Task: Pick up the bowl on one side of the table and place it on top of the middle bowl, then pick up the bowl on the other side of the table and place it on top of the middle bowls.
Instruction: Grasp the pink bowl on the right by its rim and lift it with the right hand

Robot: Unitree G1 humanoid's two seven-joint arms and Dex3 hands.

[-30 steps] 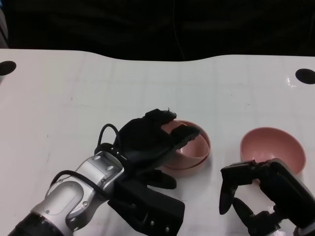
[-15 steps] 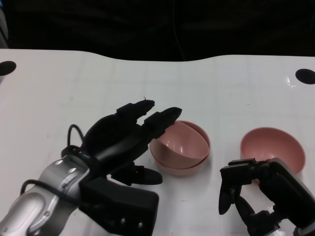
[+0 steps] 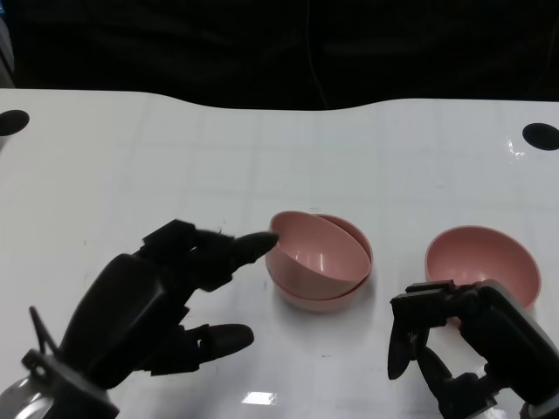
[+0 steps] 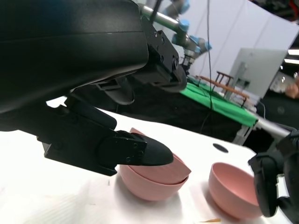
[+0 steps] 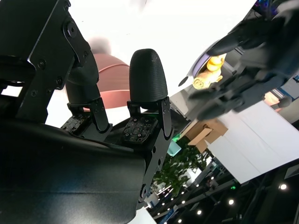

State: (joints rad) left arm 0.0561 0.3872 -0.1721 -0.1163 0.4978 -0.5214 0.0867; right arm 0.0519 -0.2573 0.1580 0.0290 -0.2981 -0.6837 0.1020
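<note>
Two pink bowls sit nested point(image 3: 319, 260) mid-table; the left hand point(image 3: 148, 310), fingers spread and empty, hovers just beside them. To their right, the right hand point(image 3: 450, 336), mostly closed, partly hides the third bowl point(image 3: 480, 260).

The head view looked steeply down on the white table point(image 3: 367, 157) from above its near edge, facing the dark far side. The left wrist view sat low behind the left hand point(image 4: 93, 93), close to the tabletop, looking level across it. The right wrist view was rolled over, its frame about half filled by the right hand point(image 5: 93, 112). Head and left wrist views shared the stacked bowls point(image 3: 319, 262) point(image 4: 156, 175) and the single bowl point(image 3: 480, 262) point(image 4: 233, 191).
</note>
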